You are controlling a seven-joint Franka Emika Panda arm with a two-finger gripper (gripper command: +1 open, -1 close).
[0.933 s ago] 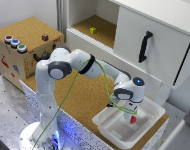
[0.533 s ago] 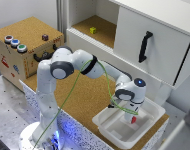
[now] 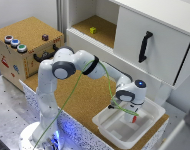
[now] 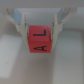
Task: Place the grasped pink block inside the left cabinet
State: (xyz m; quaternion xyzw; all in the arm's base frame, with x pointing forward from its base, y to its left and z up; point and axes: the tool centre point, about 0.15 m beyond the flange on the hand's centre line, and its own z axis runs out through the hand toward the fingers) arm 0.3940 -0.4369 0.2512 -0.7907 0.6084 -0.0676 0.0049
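Hanging over the white tray, the end effector is seen closed on the pink block, which is pinched between the two fingers at its opposite sides. In the wrist view the block is shown as a squarish, reddish-pink piece with no clear long axis; its faces are printed with black letters, and one upper face and one front face are turned toward the camera, so that an edge between them runs across from finger to finger. The block fills the gap between the fingers, which are touched by it on both sides. In the exterior view only a small reddish spot is made out below the end effector, just above the tray's inside; whether the tray floor is touched cannot be told.

The tray is set on the cork-topped table toward the exterior view's right. Well apart, higher and behind, the left cabinet is seen with its cork-brown floor, on which a small yellow cube lies. Beside it, a white door with a black handle is shown closed. At the exterior view's left a cork-covered box with coloured buttons is placed.
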